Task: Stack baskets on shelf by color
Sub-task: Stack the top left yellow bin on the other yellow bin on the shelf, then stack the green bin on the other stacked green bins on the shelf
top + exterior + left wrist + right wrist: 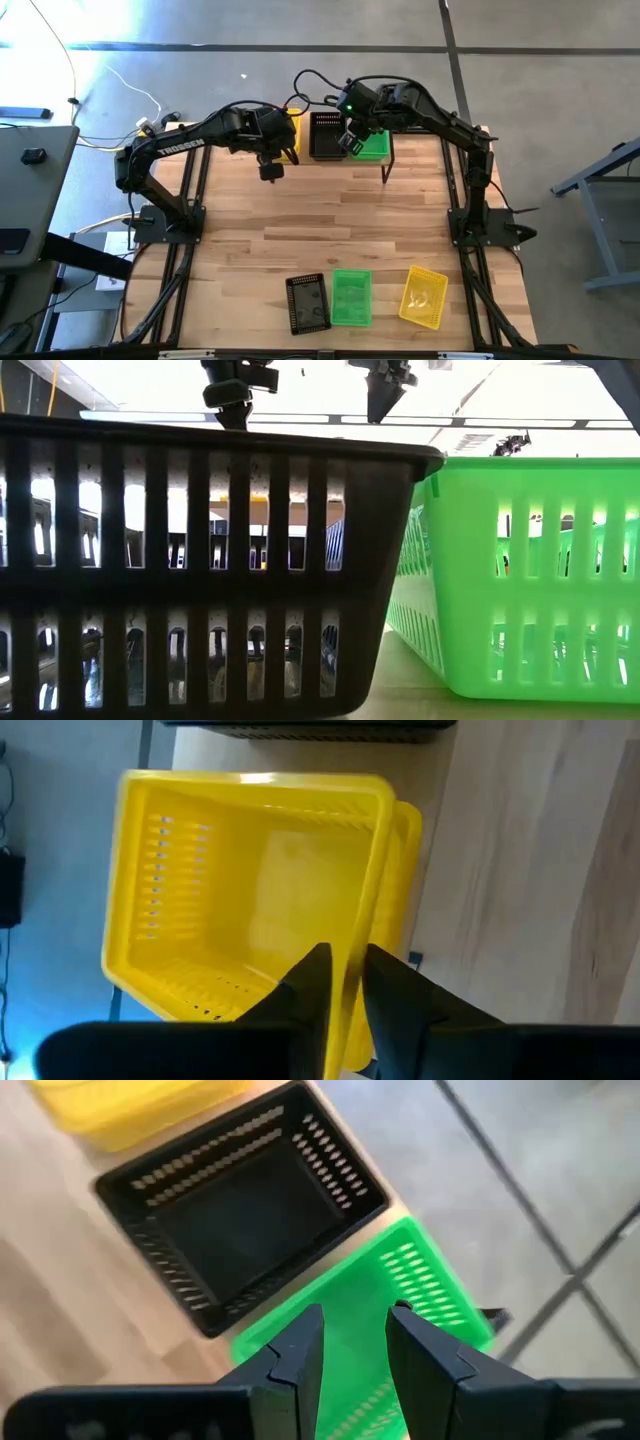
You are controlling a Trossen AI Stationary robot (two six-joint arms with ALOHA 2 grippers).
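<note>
At the far edge of the worktop (250, 210), the left pincer (345, 982) is clenched on the side wall of a yellow basket (250, 890), which lies directly below it and sits askew in the yellow one beneath on the shelf (385, 160). Right of it is the black stack (240, 1200), then the green stack (390, 1295), over which the right pincer (355, 1342) hangs released, grasping nothing. Only the high view shows all three loose baskets near the front: black (307, 302), green (351, 297), yellow (424, 296), the last nearest the right arm, I judge.

- Shelf baskets: yellow (250, 890), black (240, 1210), green (370, 1310); slotted sides.
- Table's 6 o'clock edge: black basket (307, 302), green basket (351, 297), yellow basket (423, 296).
- Tabletop (300, 230): pale wood strips.
</note>
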